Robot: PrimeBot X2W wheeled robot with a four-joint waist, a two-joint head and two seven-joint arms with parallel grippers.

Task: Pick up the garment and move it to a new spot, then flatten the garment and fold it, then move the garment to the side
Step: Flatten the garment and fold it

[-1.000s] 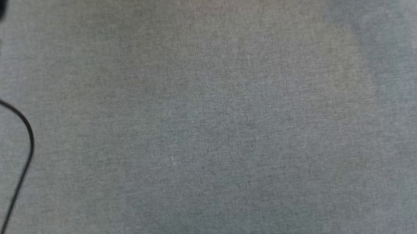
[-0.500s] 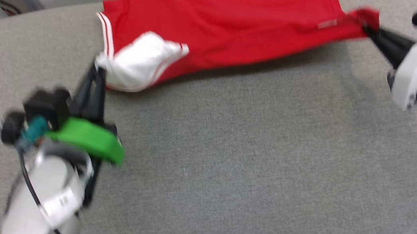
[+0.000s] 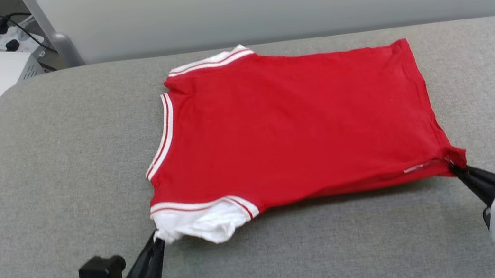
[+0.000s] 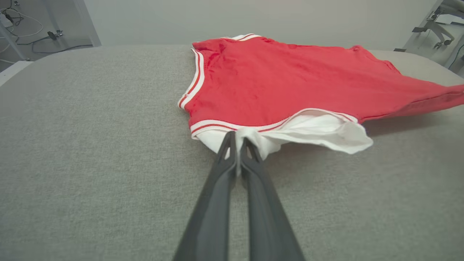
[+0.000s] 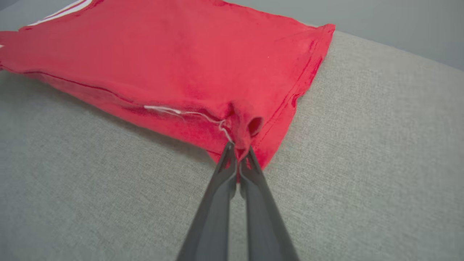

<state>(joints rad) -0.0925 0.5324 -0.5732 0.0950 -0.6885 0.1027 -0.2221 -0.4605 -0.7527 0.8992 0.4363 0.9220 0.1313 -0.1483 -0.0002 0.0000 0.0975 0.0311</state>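
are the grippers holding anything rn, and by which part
Both hold the garment: the left gripper pinches its white sleeve, and the right gripper pinches the red hem corner.

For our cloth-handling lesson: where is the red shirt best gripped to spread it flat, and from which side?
Grip the garment at its two near corners, the white sleeve and hem corner, coming low from the near side: they stick out; the rest slopes down to the far side.
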